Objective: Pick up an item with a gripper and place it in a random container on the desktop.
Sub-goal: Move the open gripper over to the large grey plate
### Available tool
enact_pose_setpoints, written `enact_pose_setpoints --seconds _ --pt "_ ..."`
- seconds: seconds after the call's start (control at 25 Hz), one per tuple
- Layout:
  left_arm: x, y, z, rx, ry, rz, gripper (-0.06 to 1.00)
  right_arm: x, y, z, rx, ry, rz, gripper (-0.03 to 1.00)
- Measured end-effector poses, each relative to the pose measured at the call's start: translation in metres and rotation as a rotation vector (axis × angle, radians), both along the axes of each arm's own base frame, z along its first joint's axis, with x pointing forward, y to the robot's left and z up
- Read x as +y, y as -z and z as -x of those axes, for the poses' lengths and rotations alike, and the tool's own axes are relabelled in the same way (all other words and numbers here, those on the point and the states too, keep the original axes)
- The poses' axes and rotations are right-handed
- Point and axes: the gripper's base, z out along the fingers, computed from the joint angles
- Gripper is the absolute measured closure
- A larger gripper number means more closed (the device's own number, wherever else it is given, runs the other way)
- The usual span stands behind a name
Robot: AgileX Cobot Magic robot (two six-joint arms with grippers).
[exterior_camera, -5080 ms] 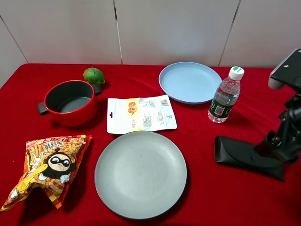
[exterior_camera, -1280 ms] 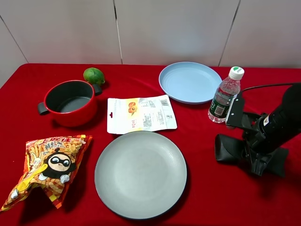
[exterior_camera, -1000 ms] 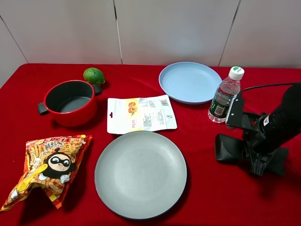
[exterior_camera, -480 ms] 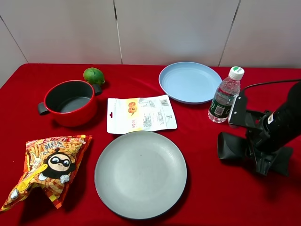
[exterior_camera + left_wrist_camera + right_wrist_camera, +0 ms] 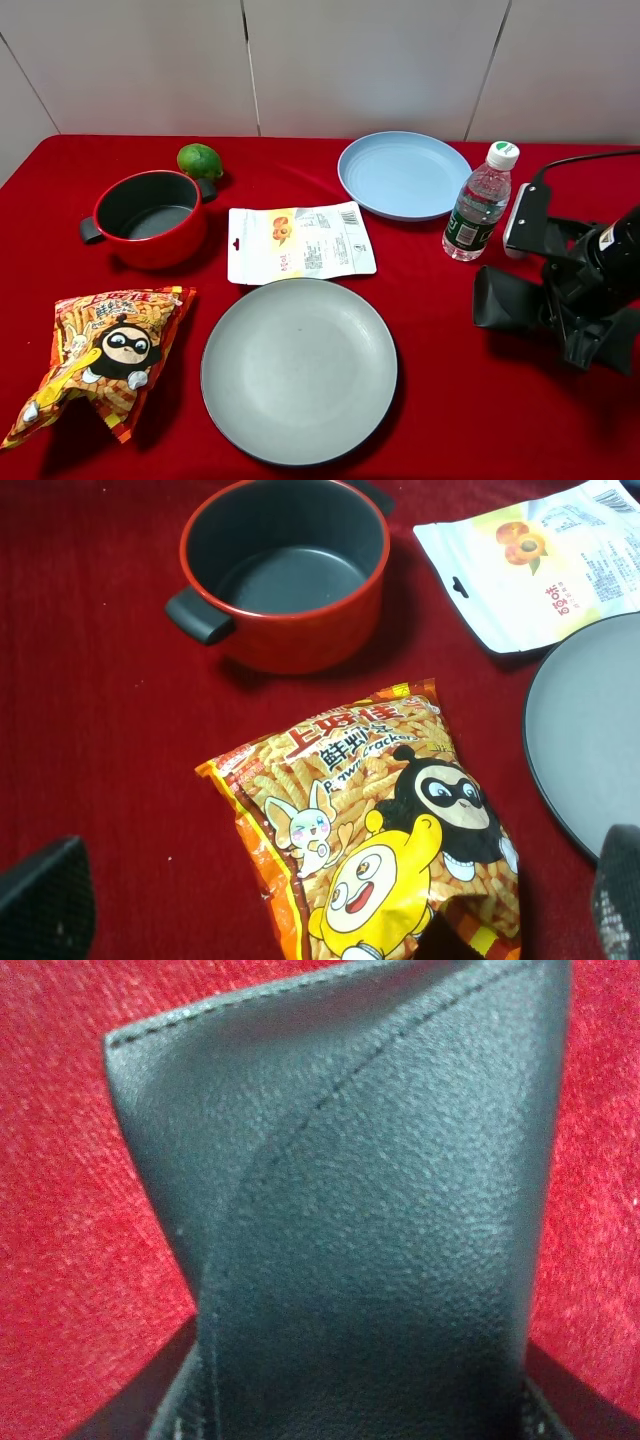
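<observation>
The right hand (image 5: 572, 318) is clamped on the glasses case (image 5: 505, 298) near the surface's right edge. Pick-up stage, I'd say; next comes a release near the same edge.

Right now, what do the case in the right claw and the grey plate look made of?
The glasses case looks like leather or imitation leather, matte: pebbled grain and a stitched seam show in the right wrist view. The grey plate looks like plastic or melamine, smooth with a dull sheen; ceramic cannot be ruled out.
</observation>
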Motion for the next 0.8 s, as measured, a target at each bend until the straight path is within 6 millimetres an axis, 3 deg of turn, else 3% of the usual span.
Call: enact_pose_setpoints --seconds 0.24,0.8 --pt "0.000 0.000 0.000 0.000 0.000 0.000 -0.05 0.009 -0.011 0.005 0.059 0.039 -0.007 0.59" --pt "0.000 0.000 0.000 0.000 0.000 0.000 -0.05 0.063 -0.045 0.007 0.114 0.043 -0.021 0.59"
